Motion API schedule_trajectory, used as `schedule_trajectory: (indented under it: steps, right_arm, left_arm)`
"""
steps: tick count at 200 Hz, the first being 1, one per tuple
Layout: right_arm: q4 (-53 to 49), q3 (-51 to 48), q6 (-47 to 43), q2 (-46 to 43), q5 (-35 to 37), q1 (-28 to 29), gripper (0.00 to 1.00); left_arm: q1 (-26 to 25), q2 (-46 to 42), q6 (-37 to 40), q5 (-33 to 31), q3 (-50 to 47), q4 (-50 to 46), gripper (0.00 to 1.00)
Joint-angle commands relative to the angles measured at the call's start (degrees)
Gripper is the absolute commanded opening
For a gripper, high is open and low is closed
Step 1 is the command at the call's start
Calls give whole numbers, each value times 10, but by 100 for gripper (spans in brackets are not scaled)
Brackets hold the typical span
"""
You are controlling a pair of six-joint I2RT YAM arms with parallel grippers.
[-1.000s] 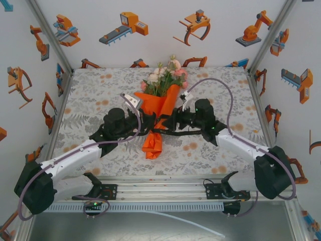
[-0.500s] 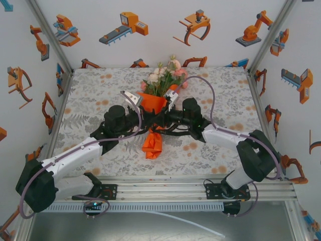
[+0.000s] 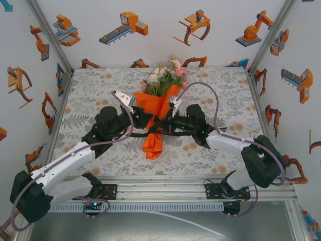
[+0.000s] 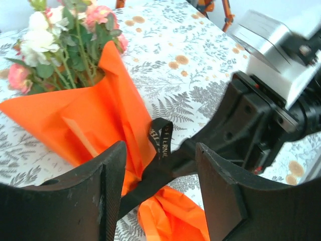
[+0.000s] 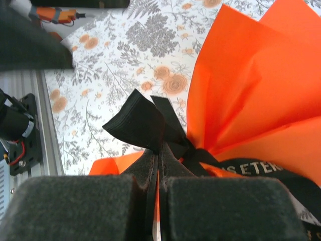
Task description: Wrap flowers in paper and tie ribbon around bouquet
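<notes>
The bouquet lies in the middle of the table, its orange paper (image 3: 156, 106) (image 4: 75, 120) (image 5: 261, 85) wrapped as a cone around the flowers (image 3: 163, 78) (image 4: 65, 40), whose pink and white blossoms point to the far side. A black ribbon (image 3: 159, 131) (image 4: 161, 140) (image 5: 140, 123) goes round the cone's narrow waist. My right gripper (image 3: 162, 125) (image 5: 159, 160) is shut on a folded loop of that ribbon, just right of the waist. Left of the waist my left gripper (image 3: 142, 119) (image 4: 160, 201) stands open, and a strip of ribbon runs loose below its fingers (image 4: 103, 201).
The paper's crumpled tail (image 3: 152, 145) points toward the near edge. The floral tablecloth (image 3: 90, 95) covers the table, with walls on three sides and a metal rail (image 3: 160, 188) along the front. A light purple cable (image 3: 213, 95) arches over the right arm.
My right gripper has moved in to the waist and shut on the ribbon. My left gripper has let go of the ribbon, opened and drawn back a little to the left.
</notes>
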Motion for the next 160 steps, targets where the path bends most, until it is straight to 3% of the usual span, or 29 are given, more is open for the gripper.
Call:
schedule_trajectory:
  steps: [1,16,41,99,139,160]
  right_arm:
    - [-6,-11,-41,-32,-17,2,0]
    - [-12,-20,-48,-42,-25,2,0]
    - [-16,-31,-48,-52,-23,2,0]
    - [-31,-29,-54,-60,-11,1,0]
    - [-35,-28,-55,-62,-10,1,0]
    - [-36,-27,-55,-65,-9,1,0]
  left_arm:
    - [48,21,-73,-3,62,-66,49]
    - [65,69,-98,48,120,-123,41]
    - [57,179,-94,139,224,-236,38]
    - [7,352,-89,160,306,-296,43]
    - [-9,413,-80,141,324,-297,44]
    - [-10,423,-80,141,323,-291,40]
